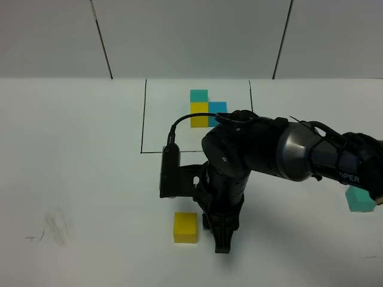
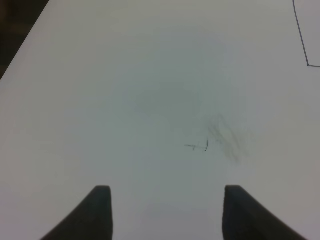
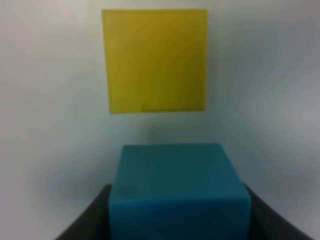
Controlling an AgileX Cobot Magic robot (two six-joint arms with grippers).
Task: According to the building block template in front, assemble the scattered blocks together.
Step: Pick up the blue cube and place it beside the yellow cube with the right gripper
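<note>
The building block template [image 1: 203, 109] is a teal-green, yellow and blue cluster inside a thin black rectangle at the back centre; my right arm partly covers it. A loose yellow block [image 1: 185, 227] sits near the front edge and shows in the right wrist view [image 3: 155, 60]. My right gripper [image 1: 220, 236] is just right of it, shut on the blue block [image 3: 175, 170], which sits a short gap from the yellow one. The loose teal-green block [image 1: 361, 199] lies at the far right. My left gripper [image 2: 167, 215] is open and empty over bare table.
The white table [image 1: 78, 149] carries grey scuff marks at the front left [image 1: 52, 228], also seen in the left wrist view [image 2: 225, 137]. My right arm [image 1: 269, 149] stretches across the middle from the right.
</note>
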